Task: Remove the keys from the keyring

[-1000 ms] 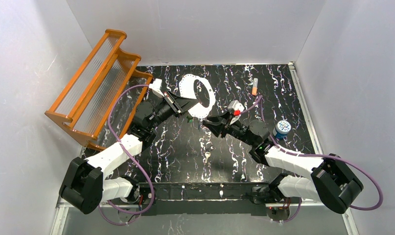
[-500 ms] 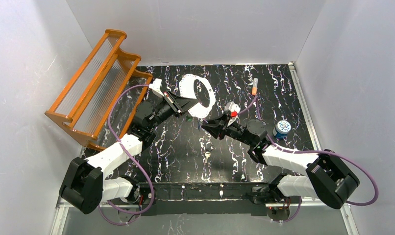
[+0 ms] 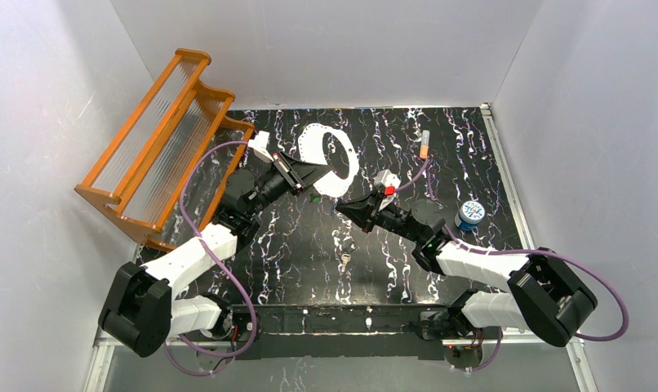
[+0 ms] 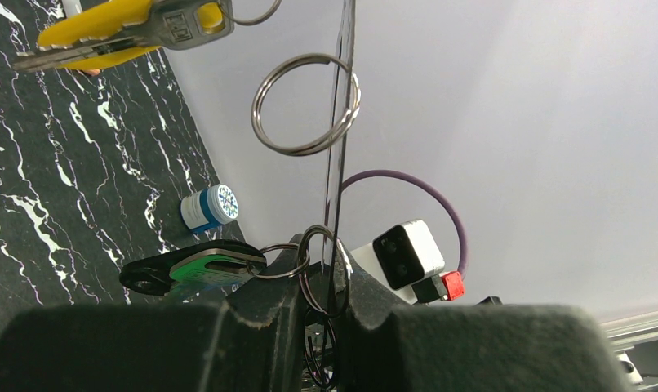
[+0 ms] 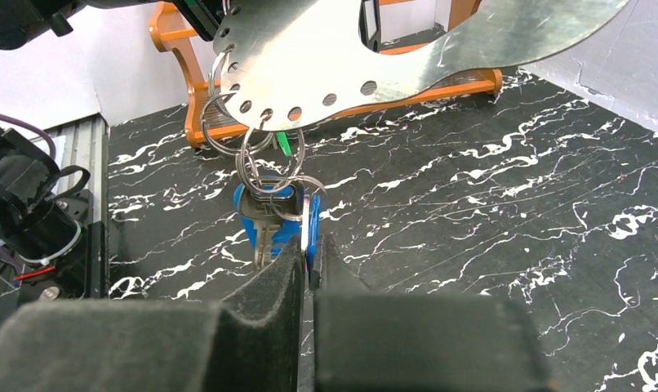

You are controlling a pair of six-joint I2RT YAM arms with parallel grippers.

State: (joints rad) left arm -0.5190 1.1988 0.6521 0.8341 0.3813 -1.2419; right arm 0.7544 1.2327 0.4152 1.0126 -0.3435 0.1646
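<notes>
1 keyring [image 3: 313,147] is held up over the far middle of the table [image 3: 309,253], pinched edge-on by the left gripper [image 3: 308,173]. The right gripper [image 5: 307,249], 2nd of 2, has just closed from half-spread onto 1 blue key [image 5: 267,214], so it looks ready to be worked off. Also hanging: 1 green key [image 4: 207,268], 1 yellow key, 1 more blue key; 4 show in all.

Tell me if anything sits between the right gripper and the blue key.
Nothing visible does: the right gripper is shut on the blue key. Small split rings link that key to the keyring above.
</notes>
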